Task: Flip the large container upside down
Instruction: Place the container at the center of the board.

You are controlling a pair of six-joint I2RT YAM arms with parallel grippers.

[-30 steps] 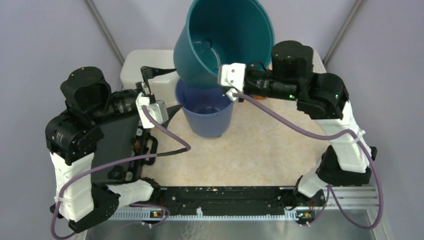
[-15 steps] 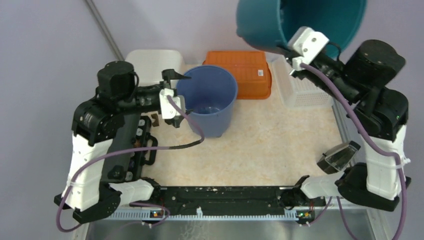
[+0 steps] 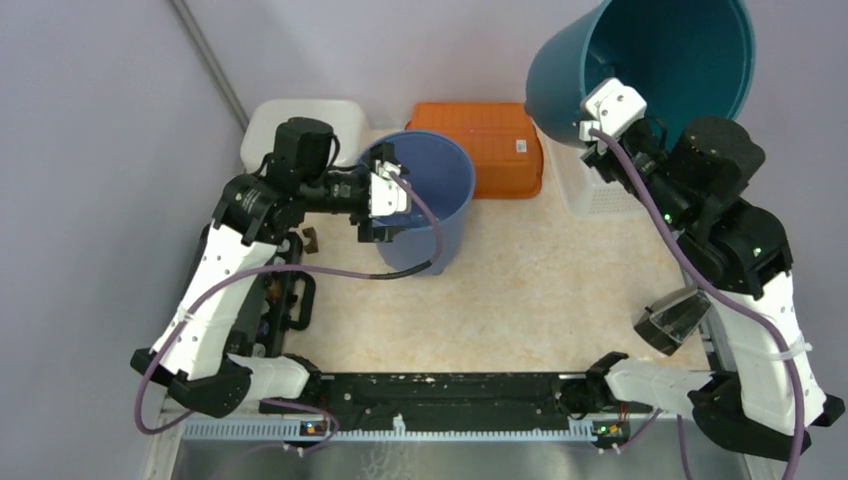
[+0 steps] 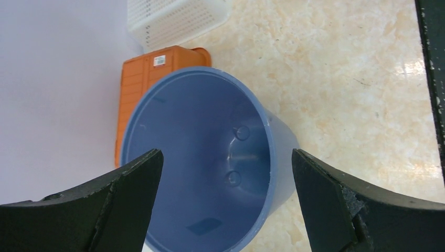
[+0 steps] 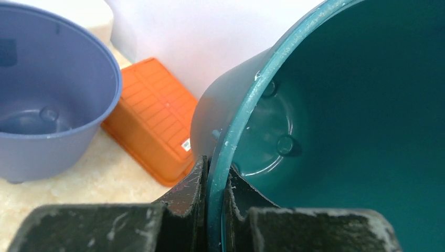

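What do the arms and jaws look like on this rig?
The left arm and right arm match: white link shells, bulky black joint housings, a purple cable running along each, a white block at the wrist. The jaws are black, wedge-shaped, scuffed with pale specks.

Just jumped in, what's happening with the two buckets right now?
The right gripper is shut on the rim of the large teal container and holds it in the air over the far right of the table. The container is tilted with its mouth toward the overhead camera, so it is not yet upside down. The left gripper is wide open over the smaller blue bucket, which stands upright on the table, and grips nothing.
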